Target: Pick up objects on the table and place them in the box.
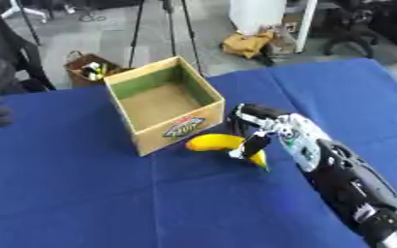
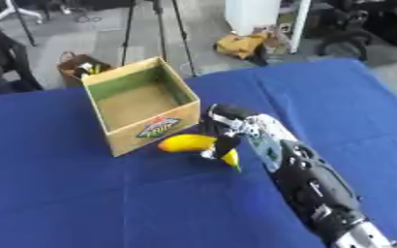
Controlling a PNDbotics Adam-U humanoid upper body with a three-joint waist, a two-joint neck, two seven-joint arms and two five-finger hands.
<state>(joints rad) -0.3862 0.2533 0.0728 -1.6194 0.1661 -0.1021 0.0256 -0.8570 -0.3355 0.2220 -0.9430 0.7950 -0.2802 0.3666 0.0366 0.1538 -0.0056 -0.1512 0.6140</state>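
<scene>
Our right hand (image 1: 254, 127) at frame middle, fingers curled down onto banana (image 1: 219, 144). Banana lies on blue surface (image 1: 83, 193), long way left-to-right, just below box (image 1: 164, 104). Box up-left of hand.

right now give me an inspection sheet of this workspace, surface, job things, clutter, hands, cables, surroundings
surface: table under a blue cloth, creased in places.
job's things: open wooden box, upright, nothing seen inside; yellow banana on the cloth just in front of the box's near right corner.
clutter: nothing seen on the table.
hands: right hand over the banana, fingers curled down onto it; the banana lies on the cloth. Left hand partly in view at the left edge.
cables: nothing seen.
surroundings: tripod legs, a brown basket on the floor, a yellow-brown bundle by a white stand.
</scene>
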